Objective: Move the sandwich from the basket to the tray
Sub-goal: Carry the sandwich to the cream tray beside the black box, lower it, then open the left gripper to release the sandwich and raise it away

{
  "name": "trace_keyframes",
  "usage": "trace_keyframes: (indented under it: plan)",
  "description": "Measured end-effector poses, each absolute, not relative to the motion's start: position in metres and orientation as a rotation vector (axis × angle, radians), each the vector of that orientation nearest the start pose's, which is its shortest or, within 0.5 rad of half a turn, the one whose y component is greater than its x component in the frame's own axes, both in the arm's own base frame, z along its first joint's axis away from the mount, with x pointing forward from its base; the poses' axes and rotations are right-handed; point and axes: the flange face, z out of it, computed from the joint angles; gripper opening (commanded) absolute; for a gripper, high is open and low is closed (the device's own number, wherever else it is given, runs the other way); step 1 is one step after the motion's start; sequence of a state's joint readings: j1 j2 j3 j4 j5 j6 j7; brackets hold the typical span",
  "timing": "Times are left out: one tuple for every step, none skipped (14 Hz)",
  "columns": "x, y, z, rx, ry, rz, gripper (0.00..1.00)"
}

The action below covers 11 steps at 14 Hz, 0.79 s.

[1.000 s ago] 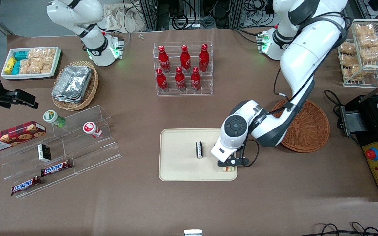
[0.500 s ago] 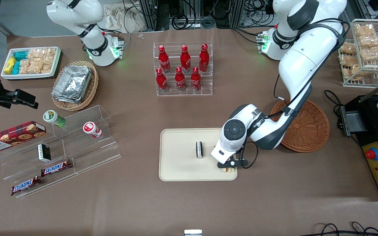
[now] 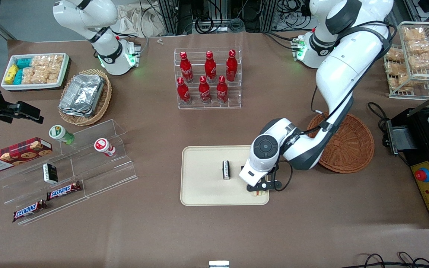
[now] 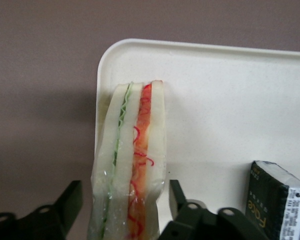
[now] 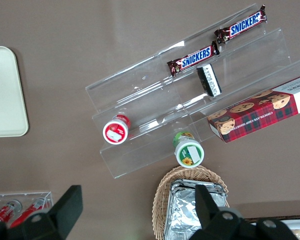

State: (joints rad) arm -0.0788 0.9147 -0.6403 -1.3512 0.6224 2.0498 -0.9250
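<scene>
The sandwich (image 4: 132, 160), a wrapped wedge of white bread with green and red filling, stands on its edge on the cream tray (image 4: 230, 100), close to a rounded corner. That corner is the one nearest the front camera, toward the working arm's end. My left gripper (image 4: 125, 192) straddles the sandwich and is open, with a small gap showing between each finger and the wrap. From the front, the gripper (image 3: 261, 187) hangs low over the tray (image 3: 203, 193), and only a sliver of the sandwich (image 3: 260, 192) shows under it. The round reddish-brown basket (image 3: 352, 145) is empty, partly covered by the arm.
A small dark box (image 3: 226, 169) stands on the tray near its middle, close beside the gripper (image 4: 275, 200). A rack of red bottles (image 3: 207, 78) stands farther from the camera. Clear acrylic steps with snacks (image 3: 65, 167) lie toward the parked arm's end.
The wrist has sunk slightly and the elbow has shifted. The sandwich stays on the tray's corner.
</scene>
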Motion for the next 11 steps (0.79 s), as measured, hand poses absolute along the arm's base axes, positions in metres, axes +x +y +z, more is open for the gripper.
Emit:
trace_keyframes:
  plan:
    - [0.635,-0.367,0.242,-3.086,-0.147,-0.03,1.0]
    - [0.637,-0.364,0.248,-3.073,-0.156,-0.031,1.0]
    - [0.639,-0.358,0.257,-3.045,-0.168,-0.019,1.0]
    - [0.64,-0.35,0.27,-3.009,-0.185,-0.004,1.0]
    - [0.641,-0.338,0.287,-2.97,-0.2,0.011,1.0]
    - [0.642,-0.327,0.308,-2.949,-0.215,0.026,1.0]
    - [0.643,-0.314,0.333,-2.96,-0.228,0.033,1.0]
    - [0.645,-0.301,0.36,-2.995,-0.222,0.045,1.0]
    - [0.646,-0.286,0.39,-3.036,-0.198,0.061,1.0]
    - [0.645,-0.266,0.419,-3.065,-0.171,0.07,1.0]
    - [0.644,-0.243,0.445,-3.084,-0.148,0.072,1.0]
